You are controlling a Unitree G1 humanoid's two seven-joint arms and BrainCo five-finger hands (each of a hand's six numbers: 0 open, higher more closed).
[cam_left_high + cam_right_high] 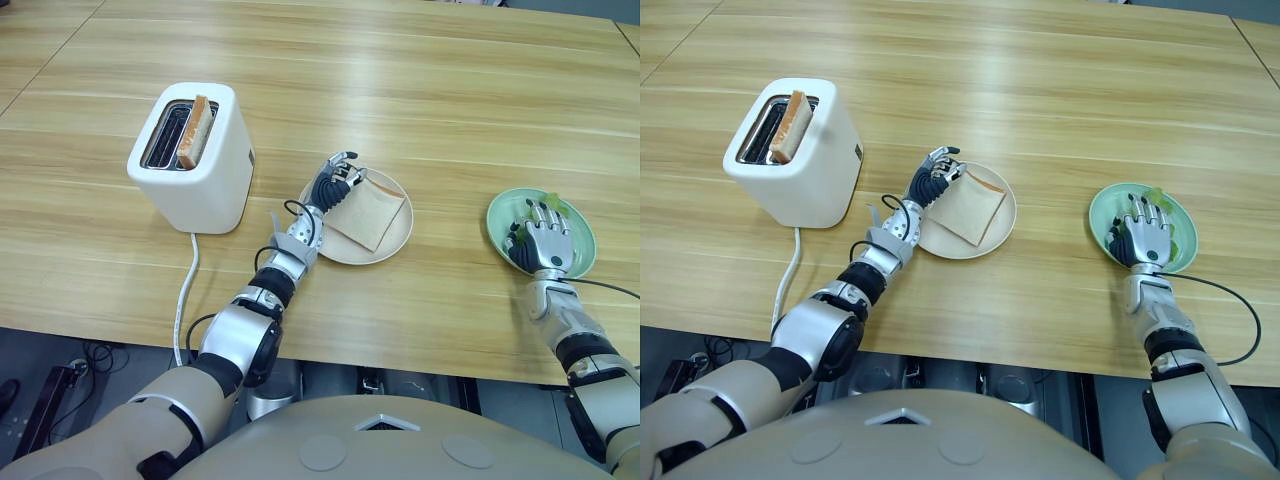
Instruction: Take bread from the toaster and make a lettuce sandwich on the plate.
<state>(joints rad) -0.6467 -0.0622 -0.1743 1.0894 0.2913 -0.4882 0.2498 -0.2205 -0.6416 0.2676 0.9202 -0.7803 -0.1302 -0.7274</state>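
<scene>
step: lettuce pickup | right hand point(545, 240) is spread, empty, over lettuce point(552, 202) in bowl point(586, 256) right of plate point(350, 254); one leaf is best pinched lightly | left hand point(335, 183) is at plate's left rim, opening

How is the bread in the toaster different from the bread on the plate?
The toaster slice stands upright on its edge, poking out of the toaster slot; the plate slice lies flat on the plate. Nothing touches the toaster slice, while the left hand sits at the plate slice's corner. Both are bread slices with brown crust.
</scene>
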